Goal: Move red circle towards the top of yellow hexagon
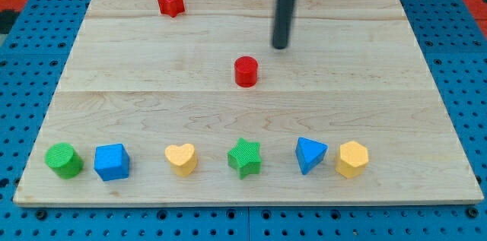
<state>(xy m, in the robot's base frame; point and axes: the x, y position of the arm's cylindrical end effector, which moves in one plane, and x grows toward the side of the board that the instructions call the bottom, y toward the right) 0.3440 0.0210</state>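
The red circle (pixel 246 71) stands near the middle of the wooden board (pixel 152 81). The yellow hexagon (pixel 351 158) sits in the row along the view's bottom, at the far right of that row. My tip (pixel 281 45) is above and to the right of the red circle, a short gap away, not touching it. The yellow hexagon is well below and to the right of both.
A red star (pixel 171 1) lies near the view's top left. Along the bottom row from the left: a green circle (pixel 63 160), a blue cube (pixel 112 162), a yellow heart (pixel 181 159), a green star (pixel 244 157), a blue triangle (pixel 310 154).
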